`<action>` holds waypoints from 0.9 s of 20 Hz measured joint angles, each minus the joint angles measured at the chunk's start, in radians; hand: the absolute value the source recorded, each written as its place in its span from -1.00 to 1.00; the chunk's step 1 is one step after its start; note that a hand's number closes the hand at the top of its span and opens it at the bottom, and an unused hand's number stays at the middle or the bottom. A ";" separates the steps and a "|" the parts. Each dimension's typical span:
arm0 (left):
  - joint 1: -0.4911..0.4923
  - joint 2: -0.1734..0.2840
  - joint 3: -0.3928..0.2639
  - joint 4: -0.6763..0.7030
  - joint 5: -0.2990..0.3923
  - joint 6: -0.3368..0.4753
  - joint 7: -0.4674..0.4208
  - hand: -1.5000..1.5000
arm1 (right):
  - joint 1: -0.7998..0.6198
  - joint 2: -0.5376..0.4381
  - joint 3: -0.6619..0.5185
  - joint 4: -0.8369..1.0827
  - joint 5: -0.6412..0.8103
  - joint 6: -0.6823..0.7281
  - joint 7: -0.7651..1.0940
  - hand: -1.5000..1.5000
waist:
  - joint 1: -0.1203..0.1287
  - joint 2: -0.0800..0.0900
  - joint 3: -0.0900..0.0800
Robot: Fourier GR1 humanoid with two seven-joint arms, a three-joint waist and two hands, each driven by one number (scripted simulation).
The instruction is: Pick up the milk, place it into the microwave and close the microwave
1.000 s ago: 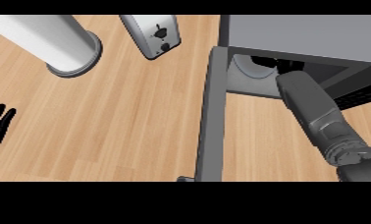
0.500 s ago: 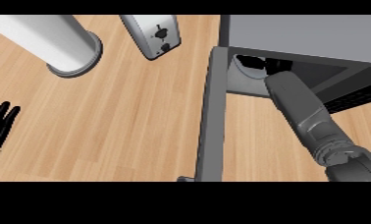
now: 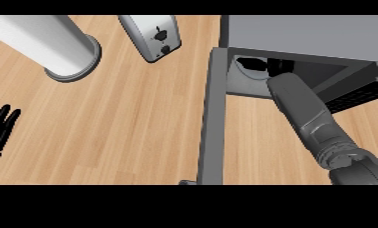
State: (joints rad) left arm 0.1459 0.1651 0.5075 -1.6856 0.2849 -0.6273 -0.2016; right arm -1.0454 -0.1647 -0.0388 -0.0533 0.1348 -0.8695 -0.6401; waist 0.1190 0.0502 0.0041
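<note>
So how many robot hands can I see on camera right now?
2. The left hand rests open at the view's left edge. The right hand is inside the microwave, mostly hidden.

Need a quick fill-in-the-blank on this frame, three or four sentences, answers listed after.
1. The right forearm reaches into the open ____.
2. The microwave door stands ____.
3. The left hand shows at the view's ____ edge, resting with fingers up.
4. The white cylinder stands on the ____ counter.

Missing words: microwave; open; left; wooden
</note>
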 measured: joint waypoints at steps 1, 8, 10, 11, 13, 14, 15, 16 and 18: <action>0.003 -0.001 0.001 0.000 0.003 0.000 0.001 -1.00 | 0.009 -0.003 -0.004 -0.005 -0.004 0.007 -0.008 -1.00 | -0.001 0.000 0.000; 0.031 -0.015 0.005 -0.007 -0.023 -0.003 -0.040 -1.00 | 0.043 0.006 -0.028 -0.030 -0.022 0.040 -0.045 -1.00 | -0.021 -0.010 0.000; 0.046 -0.022 0.005 -0.017 -0.027 -0.004 -0.048 -1.00 | 0.052 0.005 -0.036 -0.036 -0.028 0.057 -0.059 -1.00 | -0.024 -0.013 0.000; 0.046 -0.023 0.004 -0.020 -0.025 -0.002 -0.041 -1.00 | 0.056 0.004 -0.041 -0.039 -0.032 0.069 -0.065 -1.00 | -0.028 -0.014 0.000; 0.044 -0.028 0.003 -0.028 -0.018 0.007 -0.029 -1.00 | 0.077 0.005 -0.051 -0.051 -0.042 0.102 -0.094 -1.00 | -0.037 -0.017 0.000; 0.054 -0.034 0.002 -0.036 -0.020 0.006 -0.031 -1.00 | 0.086 0.002 -0.060 -0.060 -0.050 0.126 -0.111 -1.00 | -0.040 -0.019 0.000; 0.063 -0.030 0.006 -0.042 -0.012 0.002 -0.025 -1.00 | 0.088 0.002 -0.066 -0.067 -0.057 0.153 -0.120 -1.00 | -0.045 -0.021 0.000; 0.068 -0.037 0.003 -0.042 -0.021 0.004 -0.030 -1.00 | 0.099 0.011 -0.072 -0.074 -0.064 0.178 -0.135 -1.00 | -0.050 -0.024 -0.001; 0.085 -0.052 -0.006 -0.069 -0.023 0.005 -0.027 -1.00 | 0.119 0.016 -0.086 -0.082 -0.078 0.222 -0.162 -1.00 | -0.054 -0.026 -0.001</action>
State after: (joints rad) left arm 0.2314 0.1128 0.5017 -1.7541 0.2624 -0.6222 -0.2290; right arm -0.9263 -0.1488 -0.1248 -0.1356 0.0566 -0.6480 -0.8025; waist 0.0646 0.0241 0.0035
